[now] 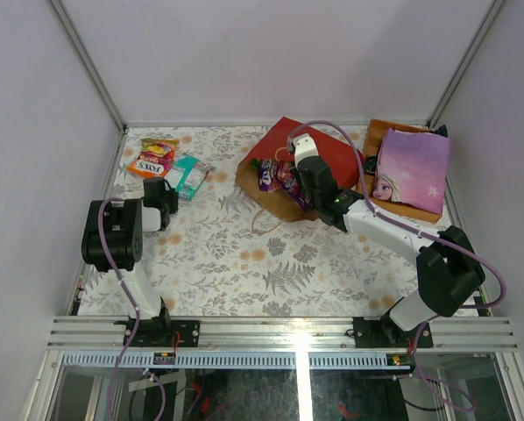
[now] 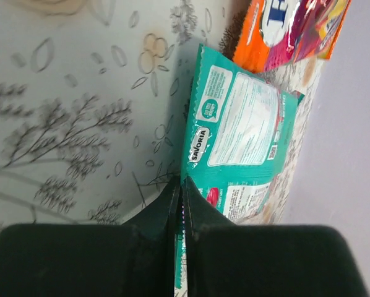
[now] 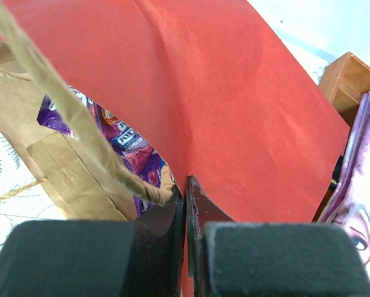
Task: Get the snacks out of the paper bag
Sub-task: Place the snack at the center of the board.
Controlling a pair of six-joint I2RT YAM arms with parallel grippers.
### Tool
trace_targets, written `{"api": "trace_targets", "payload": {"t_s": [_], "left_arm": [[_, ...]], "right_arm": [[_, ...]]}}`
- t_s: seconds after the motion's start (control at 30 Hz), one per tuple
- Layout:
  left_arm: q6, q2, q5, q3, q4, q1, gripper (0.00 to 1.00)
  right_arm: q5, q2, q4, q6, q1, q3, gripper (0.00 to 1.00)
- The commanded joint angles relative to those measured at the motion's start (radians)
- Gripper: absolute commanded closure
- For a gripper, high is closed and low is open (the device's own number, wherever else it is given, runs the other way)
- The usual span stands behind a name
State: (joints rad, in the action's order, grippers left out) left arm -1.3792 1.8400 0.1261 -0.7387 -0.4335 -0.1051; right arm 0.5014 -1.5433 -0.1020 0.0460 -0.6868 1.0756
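Note:
The paper bag [image 1: 336, 156] lies on its side at the back centre, red outside up, mouth facing left. Purple FOX'S snacks [image 1: 272, 174] show in its mouth. My right gripper [image 1: 302, 186] is shut on the bag's upper red wall [image 3: 247, 111] at the mouth edge; its fingertips [image 3: 185, 185] pinch the paper, with a loop handle [image 3: 67, 111] and a purple packet [image 3: 132, 154] just left. My left gripper [image 1: 169, 198] is shut on the edge of a teal packet [image 2: 240, 136] lying on the table at the back left [image 1: 190, 175]. An orange FOX'S packet [image 1: 152, 160] lies beside it.
A lilac bag with snowflakes [image 1: 411, 167] rests on a wooden tray [image 1: 380, 132] at the back right, close to the paper bag. White walls enclose the table on three sides; the left wall is near the teal packet. The orange packet [image 2: 265, 31] touches the teal one's far end.

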Motion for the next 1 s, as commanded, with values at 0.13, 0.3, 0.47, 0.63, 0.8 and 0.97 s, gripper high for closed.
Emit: {"api": "trace_targets", "payload": {"t_s": [0.13,0.3,0.47,0.63,0.8,0.97], "left_arm": [[-0.308,-0.047,0.257,0.039,0.009,0.066,1.00],[-0.378,0.025,0.260,-0.002,-0.023,0.083,1.00],[-0.434,0.092,0.264,-0.060,-0.002,0.085,1.00],[-0.462,0.136,0.291,-0.141,0.042,0.086,1.00],[-0.505,0.171,0.318,-0.226,0.131,0.085,1.00],[-0.563,0.204,0.335,-0.286,0.185,0.085,1.00]], "right_arm": [[-0.021,0.004,0.006,-0.030,0.009,0.003,1.00],[-0.047,0.008,0.007,-0.031,0.009,-0.005,1.00],[-0.047,0.017,0.007,-0.030,0.009,-0.021,1.00],[-0.046,0.019,0.005,-0.026,0.009,-0.029,1.00],[-0.045,0.018,0.005,-0.023,0.009,-0.028,1.00],[-0.041,0.017,0.005,-0.017,0.009,-0.030,1.00]]}}
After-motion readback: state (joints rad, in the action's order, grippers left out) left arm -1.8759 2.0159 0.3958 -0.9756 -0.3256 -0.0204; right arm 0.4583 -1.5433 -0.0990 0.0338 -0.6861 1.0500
